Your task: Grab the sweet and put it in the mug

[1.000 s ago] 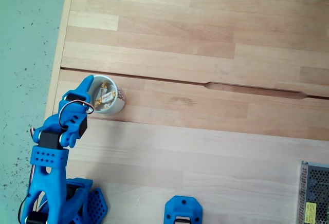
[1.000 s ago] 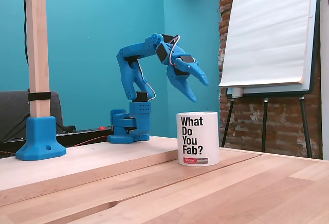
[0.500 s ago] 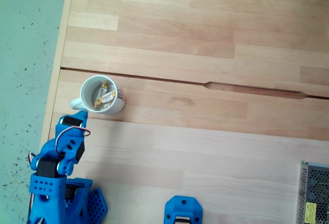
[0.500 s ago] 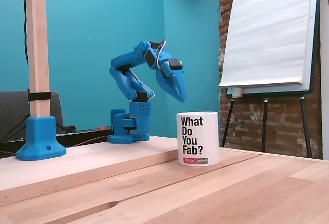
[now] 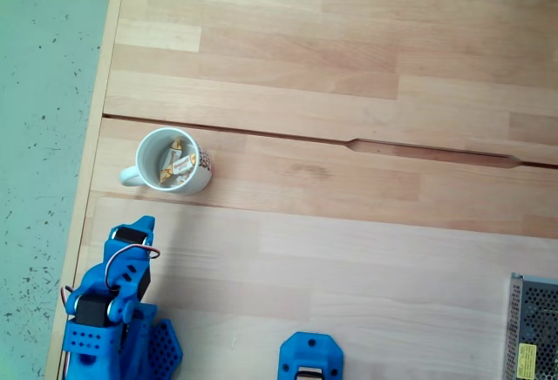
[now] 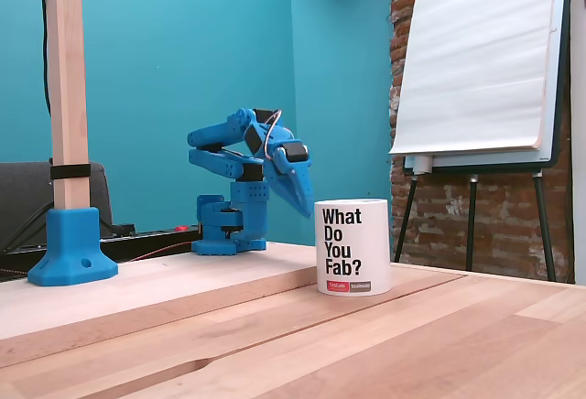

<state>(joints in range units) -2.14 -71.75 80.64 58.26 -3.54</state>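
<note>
The white mug stands near the table's left edge in a fixed view from above, its handle to the left. Wrapped sweets with yellow-gold ends lie inside it. In a fixed view from the side, the mug shows black lettering. My blue gripper sits below the mug, apart from it and close to the arm's base. From the side, the gripper points down behind the mug's left side, fingers together and holding nothing.
A wooden post on a blue foot stands at the left, and its blue foot shows at the bottom edge from above. A metal mesh box sits at bottom right. A flip chart stands behind the table.
The gripper has pulled back from over the mug towards the arm's base and dropped lower. Its fingers, spread a second ago, are now together. The mug has not moved.
</note>
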